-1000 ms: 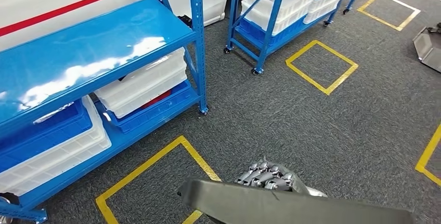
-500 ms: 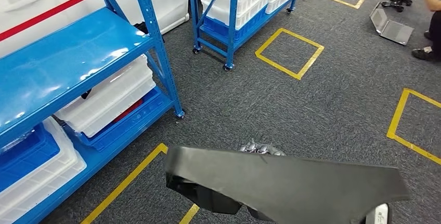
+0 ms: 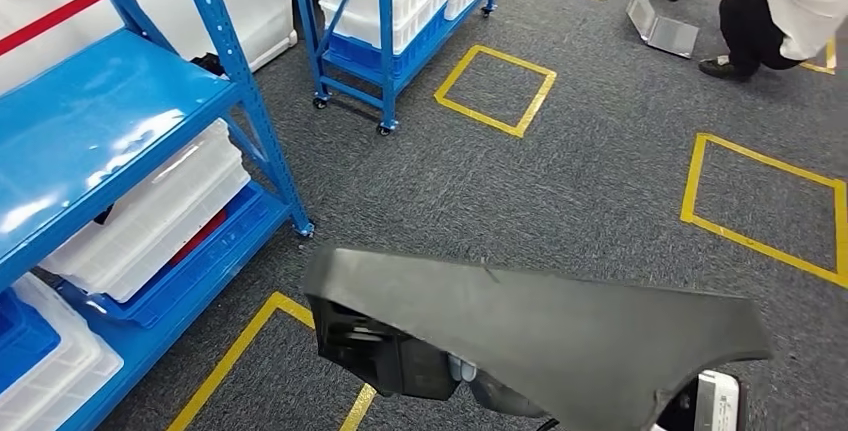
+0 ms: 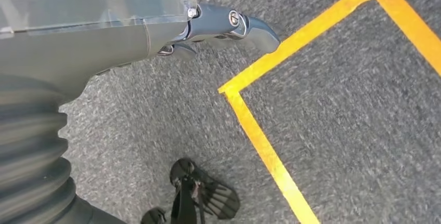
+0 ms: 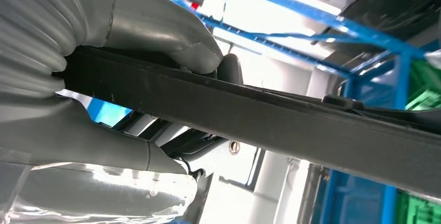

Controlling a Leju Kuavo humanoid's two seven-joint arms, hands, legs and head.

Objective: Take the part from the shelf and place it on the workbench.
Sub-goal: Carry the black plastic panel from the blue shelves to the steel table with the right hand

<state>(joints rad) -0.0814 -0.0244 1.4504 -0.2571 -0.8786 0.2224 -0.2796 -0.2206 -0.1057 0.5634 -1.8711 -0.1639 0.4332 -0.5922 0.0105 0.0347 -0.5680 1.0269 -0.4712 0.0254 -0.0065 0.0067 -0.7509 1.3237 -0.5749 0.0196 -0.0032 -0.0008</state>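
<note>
A blue shelf [image 3: 120, 121] stands at the left, white bins [image 3: 150, 216] on its lower level. The left hand [image 4: 229, 26] hangs over the grey carpet [image 3: 560, 181] beside yellow tape [image 4: 260, 135], fingers curled in on nothing. Low in the head view, the dark part [image 3: 540, 336] is carried above the floor; the right hand [image 5: 130, 78] clamps its edge between thumb and fingers. A person [image 3: 780, 6] crouches far right.
</note>
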